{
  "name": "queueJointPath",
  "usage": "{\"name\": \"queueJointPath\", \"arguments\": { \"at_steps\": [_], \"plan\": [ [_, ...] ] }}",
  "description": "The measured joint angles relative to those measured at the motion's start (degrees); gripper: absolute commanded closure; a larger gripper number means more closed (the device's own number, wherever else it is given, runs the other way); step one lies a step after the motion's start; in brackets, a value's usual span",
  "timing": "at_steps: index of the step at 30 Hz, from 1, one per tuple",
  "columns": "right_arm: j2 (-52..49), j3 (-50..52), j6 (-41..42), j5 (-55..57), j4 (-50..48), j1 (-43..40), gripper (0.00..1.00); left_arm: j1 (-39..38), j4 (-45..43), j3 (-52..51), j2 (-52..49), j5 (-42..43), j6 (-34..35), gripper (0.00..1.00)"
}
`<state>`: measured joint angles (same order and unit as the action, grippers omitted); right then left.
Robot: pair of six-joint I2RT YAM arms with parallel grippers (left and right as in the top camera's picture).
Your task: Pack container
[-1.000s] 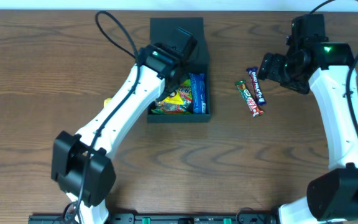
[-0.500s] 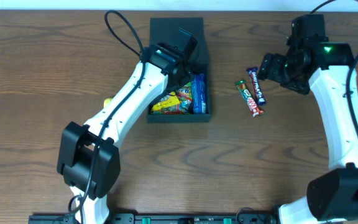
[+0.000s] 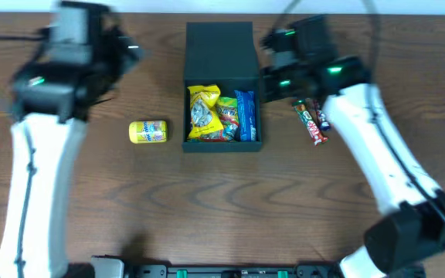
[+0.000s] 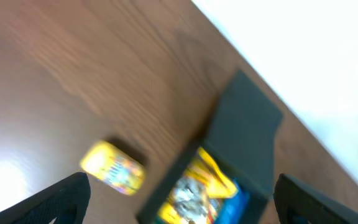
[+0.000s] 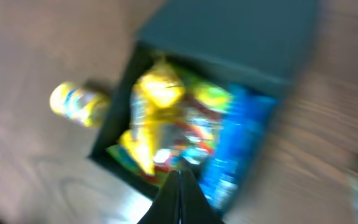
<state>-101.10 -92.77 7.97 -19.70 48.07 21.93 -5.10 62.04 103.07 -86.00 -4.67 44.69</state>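
Observation:
The dark container (image 3: 222,144) stands at the table's middle back with its flap lid (image 3: 219,42) laid open behind it. A yellow packet (image 3: 204,112), a green-orange packet (image 3: 227,121) and a blue packet (image 3: 245,116) lie inside. Far to the left of it, my left gripper (image 4: 182,208) hangs high, open and empty, its fingers (image 4: 64,196) spread wide. My right gripper (image 5: 179,177) is shut on nothing above the container's (image 5: 229,31) packets, close to its right wall. Both wrist views are blurred.
A small yellow roll-shaped snack (image 3: 147,132) lies on the wood left of the container, also in the left wrist view as the yellow snack (image 4: 114,167). Two snack bars (image 3: 313,122) lie to the container's right, partly under my right arm.
My left arm swung away from the container to the far left, its gripper now open. My right arm moved left from the bars to the container, and its gripper shut.

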Motion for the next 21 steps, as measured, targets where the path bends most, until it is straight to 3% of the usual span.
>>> {"name": "queueJointPath", "arguments": {
  "at_steps": [4, 10, 21],
  "plan": [
    [-8.15, 0.00, -1.09, -1.99, -2.47, 4.85, 0.99, 4.44, 4.37, 0.04, 1.36, 0.02, -0.90, 0.05],
    [-18.12, 0.26, -1.84, -4.55, -7.30, 7.32, 0.99, 5.01, 6.78, 0.04, 1.25, 0.20, -1.70, 0.05],
    [-20.72, -0.94, -2.16, -5.22, -5.53, 7.10, 0.99, 5.01, 7.02, 0.04, 1.25, 0.20, -3.17, 0.05]
  ]
}}
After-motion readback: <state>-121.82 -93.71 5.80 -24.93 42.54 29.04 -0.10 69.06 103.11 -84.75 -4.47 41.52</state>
